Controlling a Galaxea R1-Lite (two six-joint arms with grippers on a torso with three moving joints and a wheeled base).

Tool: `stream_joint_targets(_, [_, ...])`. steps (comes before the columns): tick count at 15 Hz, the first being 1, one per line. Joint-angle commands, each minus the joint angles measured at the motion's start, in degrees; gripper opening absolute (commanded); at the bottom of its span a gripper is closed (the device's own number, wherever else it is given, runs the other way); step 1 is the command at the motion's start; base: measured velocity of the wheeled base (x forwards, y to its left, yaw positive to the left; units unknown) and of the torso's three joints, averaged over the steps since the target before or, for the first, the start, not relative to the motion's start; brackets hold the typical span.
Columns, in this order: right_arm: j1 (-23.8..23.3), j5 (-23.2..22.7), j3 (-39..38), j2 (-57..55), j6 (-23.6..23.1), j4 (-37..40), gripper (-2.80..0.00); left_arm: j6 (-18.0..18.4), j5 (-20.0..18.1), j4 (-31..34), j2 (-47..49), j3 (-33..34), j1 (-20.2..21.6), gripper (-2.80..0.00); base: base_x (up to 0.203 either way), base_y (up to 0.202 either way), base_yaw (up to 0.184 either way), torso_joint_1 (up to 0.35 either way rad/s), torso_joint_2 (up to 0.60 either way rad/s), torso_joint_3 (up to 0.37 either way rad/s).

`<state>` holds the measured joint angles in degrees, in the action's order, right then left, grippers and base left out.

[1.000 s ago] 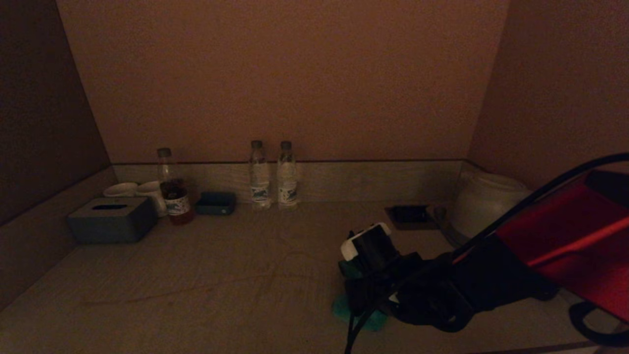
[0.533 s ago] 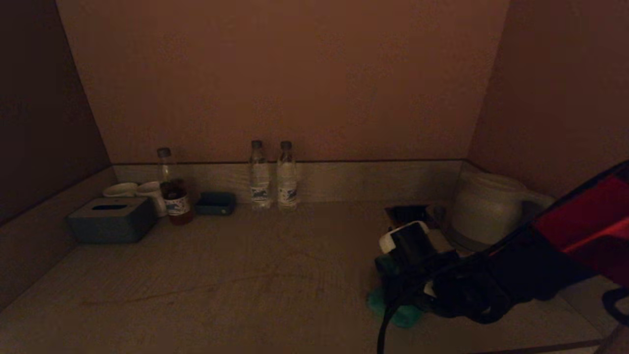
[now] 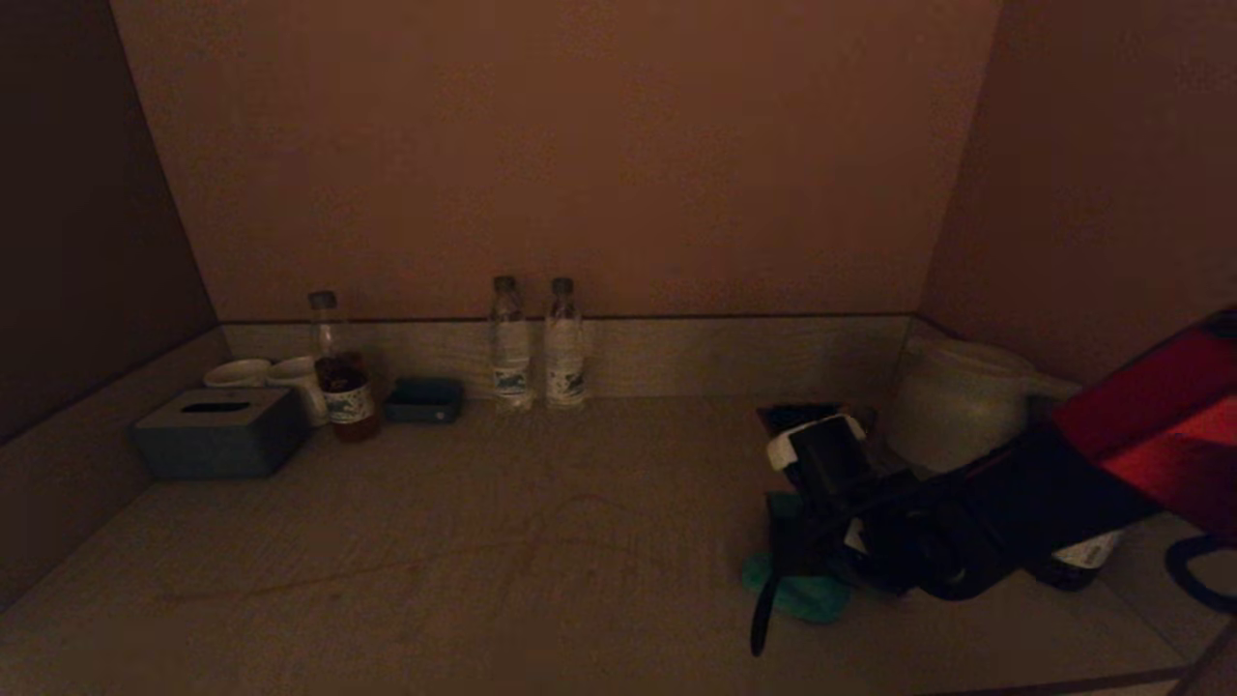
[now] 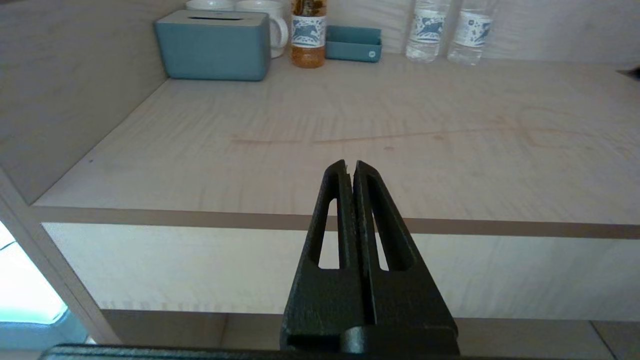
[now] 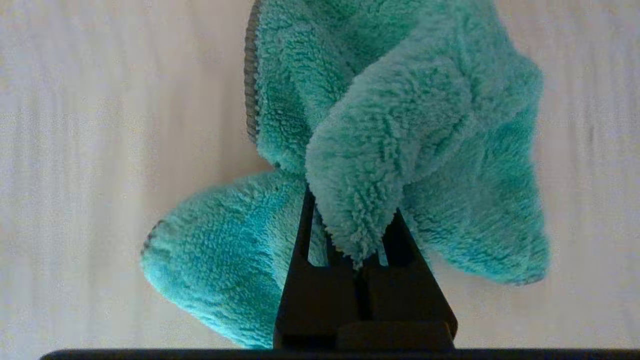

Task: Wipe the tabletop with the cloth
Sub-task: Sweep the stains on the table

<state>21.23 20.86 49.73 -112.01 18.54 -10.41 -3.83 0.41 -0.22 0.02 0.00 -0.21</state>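
A fluffy teal cloth [image 5: 390, 125] lies bunched on the light wooden tabletop [image 3: 464, 541], at its front right in the head view [image 3: 797, 594]. My right gripper [image 5: 350, 210] is shut on a fold of the cloth and presses it down on the table; in the head view the gripper [image 3: 802, 556] points down with the cloth under it. My left gripper [image 4: 349, 165] is shut and empty, parked off the table in front of its front edge [image 4: 200, 217], left of centre. It does not show in the head view.
Along the back wall stand a blue tissue box [image 3: 220, 430], white cups [image 3: 290, 377], a tea bottle [image 3: 338, 372], a small blue tray [image 3: 425, 398] and two water bottles [image 3: 536, 343]. A white kettle [image 3: 957, 401] and a dark tray [image 3: 797, 418] sit at back right.
My right gripper has dragged the cloth to the right across the table, then a little farther back toward the kettle. The left arm has not moved.
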Motion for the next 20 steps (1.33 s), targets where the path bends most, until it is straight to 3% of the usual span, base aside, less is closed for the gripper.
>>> stream_joint_targets(1, [-0.52,0.07,2.44,-2.88,0.1,-0.11,-2.8,-0.04,0.02,-0.05,-0.02,0.0,-0.06,-2.8,0.0,0.0,0.0,0.0,0.0,0.0])
stream_joint_targets(10, [-0.58,0.06,8.89,-9.89,-0.17,0.04,-2.8,-0.04,0.02,0.04,-0.02,0.0,0.03,-2.8,0.0,0.0,0.0,0.0,0.0,0.0])
stream_joint_targets(20, [-10.37,1.04,8.21,-9.3,-0.15,0.37,-2.8,-0.04,0.02,-0.02,-0.02,-0.03,0.03,-2.8,0.0,0.0,0.0,0.0,0.0,0.0])
